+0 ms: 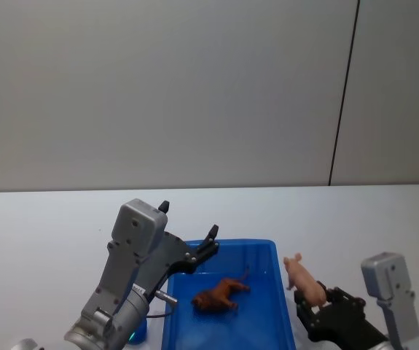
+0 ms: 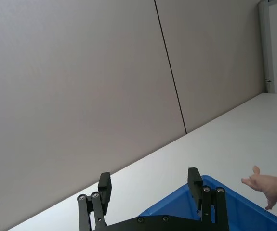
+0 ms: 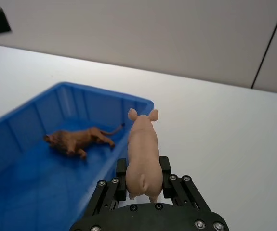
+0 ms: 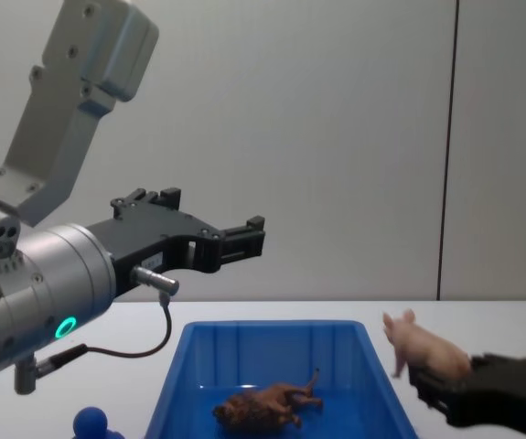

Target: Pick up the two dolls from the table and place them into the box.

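Note:
A brown lion doll (image 1: 220,293) (image 3: 78,139) (image 4: 264,405) lies on its side on the floor of the blue box (image 1: 245,243) (image 3: 99,89) (image 4: 272,325). My right gripper (image 1: 315,299) (image 3: 143,166) (image 4: 427,375) is shut on a pink pig doll (image 1: 302,278) (image 3: 143,154) (image 4: 423,346), held just outside the box's right rim. My left gripper (image 1: 189,221) (image 2: 149,178) (image 4: 253,240) hangs open and empty above the box's left side. A small dark-blue figure with a round head (image 4: 91,422) stands on the table left of the box.
The white table (image 1: 49,226) stretches wide around the box, with bare surface behind it and to both sides. A grey wall with one dark vertical seam closes the back.

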`<state>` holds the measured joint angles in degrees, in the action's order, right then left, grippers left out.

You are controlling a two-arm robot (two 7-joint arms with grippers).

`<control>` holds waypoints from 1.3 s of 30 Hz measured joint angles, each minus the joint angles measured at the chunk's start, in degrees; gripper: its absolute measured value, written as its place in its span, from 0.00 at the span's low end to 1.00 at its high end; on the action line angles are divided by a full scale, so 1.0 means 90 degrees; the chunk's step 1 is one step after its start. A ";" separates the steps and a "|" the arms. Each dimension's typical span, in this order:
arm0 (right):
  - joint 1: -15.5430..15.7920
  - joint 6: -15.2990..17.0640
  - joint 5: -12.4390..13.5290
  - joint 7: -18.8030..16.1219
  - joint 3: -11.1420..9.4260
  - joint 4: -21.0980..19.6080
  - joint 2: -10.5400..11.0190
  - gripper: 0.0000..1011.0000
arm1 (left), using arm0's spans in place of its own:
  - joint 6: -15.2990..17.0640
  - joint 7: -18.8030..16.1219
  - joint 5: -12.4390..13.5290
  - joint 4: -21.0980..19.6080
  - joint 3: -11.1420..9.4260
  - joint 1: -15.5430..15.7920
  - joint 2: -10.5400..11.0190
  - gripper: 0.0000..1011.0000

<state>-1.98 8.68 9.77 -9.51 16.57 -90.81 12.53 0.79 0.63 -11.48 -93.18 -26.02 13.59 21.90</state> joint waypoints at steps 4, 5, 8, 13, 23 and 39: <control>-0.0051 -0.0002 0.0026 -0.0140 0.0020 -0.0110 -0.0035 0.38 | 0.0000 0.0000 0.0000 0.0000 0.0000 0.0000 0.0000 0.99; -0.0068 -0.0002 0.0030 -0.0170 0.0028 -0.0127 -0.0049 0.38 | 0.0000 0.0000 0.0000 0.0000 0.0000 0.0000 0.0000 0.99; -0.0130 0.0006 0.0046 -0.0306 0.0055 -0.0152 -0.0094 0.38 | 0.0000 0.0000 0.0000 0.0000 0.0000 0.0000 0.0000 0.99; -0.0293 0.0072 0.0086 -0.0582 0.0114 -0.0113 -0.0213 0.38 | 0.0000 0.0000 0.0000 0.0000 0.0000 0.0000 0.0000 0.99; -0.0666 0.0223 0.0137 -0.0964 0.0184 0.0261 -0.0445 0.62 | 0.0000 0.0000 0.0000 0.0000 0.0000 0.0000 0.0000 0.99; -0.0744 0.0260 0.0148 -0.0515 0.0081 0.0309 -0.0444 0.99 | 0.0000 0.0000 0.0000 0.0000 0.0000 0.0000 0.0000 0.99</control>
<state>-8.67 11.02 11.10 -14.15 17.30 -88.03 8.53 0.79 0.63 -11.48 -93.17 -26.02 13.59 21.89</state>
